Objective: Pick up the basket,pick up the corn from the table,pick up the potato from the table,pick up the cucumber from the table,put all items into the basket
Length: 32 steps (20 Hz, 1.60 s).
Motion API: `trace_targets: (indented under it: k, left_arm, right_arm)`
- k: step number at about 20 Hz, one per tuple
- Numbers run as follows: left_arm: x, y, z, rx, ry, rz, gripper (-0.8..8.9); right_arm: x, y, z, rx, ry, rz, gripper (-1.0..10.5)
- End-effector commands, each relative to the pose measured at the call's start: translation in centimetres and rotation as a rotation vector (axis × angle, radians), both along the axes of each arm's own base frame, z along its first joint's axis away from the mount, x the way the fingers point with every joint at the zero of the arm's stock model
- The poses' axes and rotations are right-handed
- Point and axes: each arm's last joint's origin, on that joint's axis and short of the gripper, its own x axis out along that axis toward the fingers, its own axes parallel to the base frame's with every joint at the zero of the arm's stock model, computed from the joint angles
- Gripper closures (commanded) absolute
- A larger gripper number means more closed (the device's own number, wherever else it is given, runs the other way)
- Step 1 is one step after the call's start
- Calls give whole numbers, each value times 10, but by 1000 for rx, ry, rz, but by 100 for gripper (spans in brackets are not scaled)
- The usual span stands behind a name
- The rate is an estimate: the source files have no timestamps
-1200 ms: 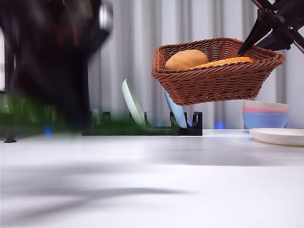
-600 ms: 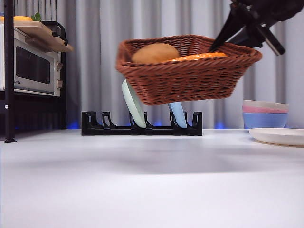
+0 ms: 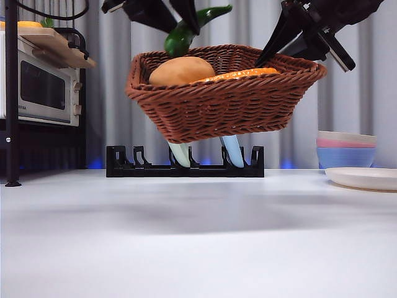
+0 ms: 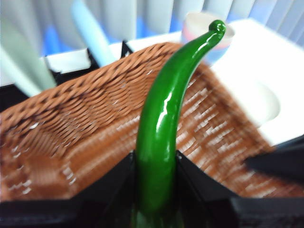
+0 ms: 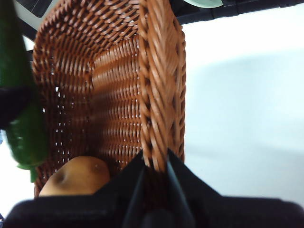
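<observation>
The brown wicker basket [image 3: 223, 96] hangs in the air above the table [image 3: 198, 236], tilted. My right gripper [image 3: 279, 53] is shut on its right rim [image 5: 159, 95]. Inside lie the tan potato [image 3: 181, 71] and the orange corn [image 3: 239, 74]; the potato [image 5: 78, 175] also shows in the right wrist view. My left gripper [image 3: 180, 18] is shut on the glossy green cucumber [image 4: 164, 123], holding it just above the basket's left side [image 4: 85, 123]. The cucumber [image 3: 186, 34] points up and to the right over the potato, and the cucumber [image 5: 21, 109] appears beside the basket wall.
A black dish rack [image 3: 185, 166] with a pale green and a blue plate stands behind the basket. Stacked pastel bowls [image 3: 346, 149] and a white plate [image 3: 363, 178] sit at the right. A microwave on a dark shelf [image 3: 40, 87] stands at the left.
The basket has shifted left with the right gripper. The left gripper has come up with the cucumber and now hangs over the basket's left side.
</observation>
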Motion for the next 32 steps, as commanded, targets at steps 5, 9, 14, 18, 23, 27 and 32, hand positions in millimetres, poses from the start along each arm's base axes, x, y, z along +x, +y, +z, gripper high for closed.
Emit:
trace_targets:
  k: [5,9,14,18,23,27,32]
  left_arm:
    - [11,18,-10,70,56,56,420]
    - [13,22,-11,77,71,65,333]
    - [6,27,11,81,15,50,333]
    - [-16,42,57,43,-86,41,333]
    - [-42,60,89,24,-157,37,334]
    - [-49,65,91,58,-148,28,334]
    - [-51,66,86,108,-123,14,342]
  right_arm:
    - [1,1,6,37,-10,2,959]
    - [1,1,6,40,-4,0,959]
    - [2,2,3,39,10,-12,959]
    - [19,5,-23,27,115,-41,959]
    - [45,13,-78,-8,303,-107,959]
    - [52,14,-101,-66,366,-149,943]
    - [51,6,-105,-148,388,-241,468]
